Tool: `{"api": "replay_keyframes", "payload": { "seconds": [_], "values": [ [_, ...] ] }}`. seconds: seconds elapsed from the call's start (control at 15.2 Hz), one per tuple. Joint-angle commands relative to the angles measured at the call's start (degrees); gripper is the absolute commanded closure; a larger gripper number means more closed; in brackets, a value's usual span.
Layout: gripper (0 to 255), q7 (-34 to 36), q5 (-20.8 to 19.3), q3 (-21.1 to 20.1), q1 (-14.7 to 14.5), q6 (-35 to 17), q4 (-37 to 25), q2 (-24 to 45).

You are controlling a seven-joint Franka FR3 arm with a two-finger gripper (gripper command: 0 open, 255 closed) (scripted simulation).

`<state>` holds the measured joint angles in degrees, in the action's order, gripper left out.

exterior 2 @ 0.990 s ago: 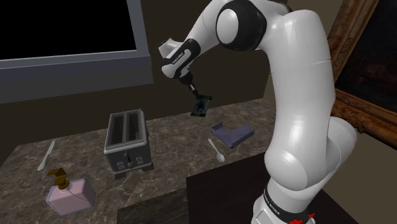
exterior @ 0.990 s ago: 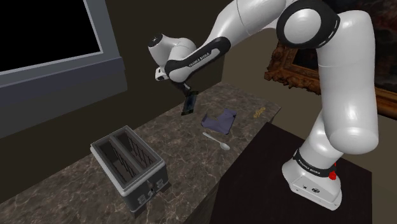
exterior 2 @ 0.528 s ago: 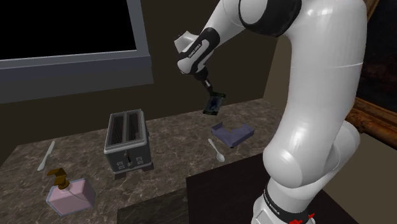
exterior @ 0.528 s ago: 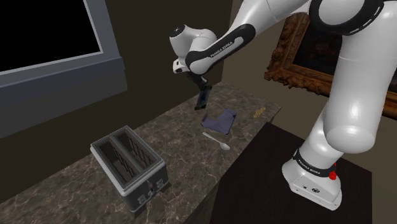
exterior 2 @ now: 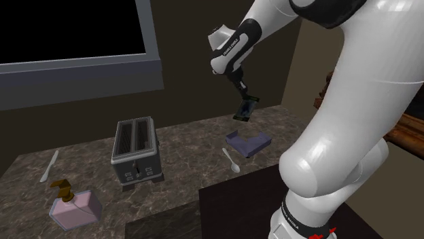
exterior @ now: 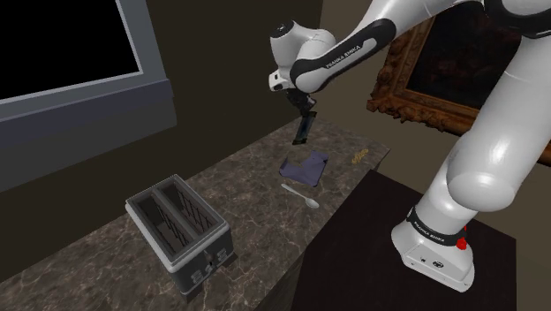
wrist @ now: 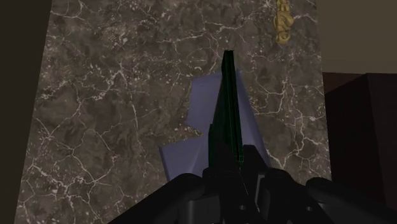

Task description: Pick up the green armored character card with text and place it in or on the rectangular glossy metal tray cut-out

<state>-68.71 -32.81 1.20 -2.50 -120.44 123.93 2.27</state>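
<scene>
Gripper (exterior: 305,115) high in the shoulder view's upper middle, jaws clamped on the green card (exterior: 303,132), hanging clear above the purple-grey tray (exterior: 306,169) on the marble counter (exterior: 221,187)

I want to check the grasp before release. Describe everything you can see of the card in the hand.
The card is a thin, flat rectangle with a dark border and a greenish face; its print is too small to read. The hand clasps one end between its fingers, so it hangs tilted in the air, edge-on to the wrist view. It is above the bluish tray on the marble counter, touching only the fingers.
</scene>
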Motion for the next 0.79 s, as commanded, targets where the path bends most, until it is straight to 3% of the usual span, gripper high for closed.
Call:
{"api": "replay_keyframes", "payload": {
  "seconds": [0.0,0.73],
  "values": [
    [255,-0.11,-0.48,0.42,0.44,-1.21,1.75,-0.77],
    [255,4.47,-3.46,0.91,0.73,-7.87,4.21,4.39]
  ]
}}
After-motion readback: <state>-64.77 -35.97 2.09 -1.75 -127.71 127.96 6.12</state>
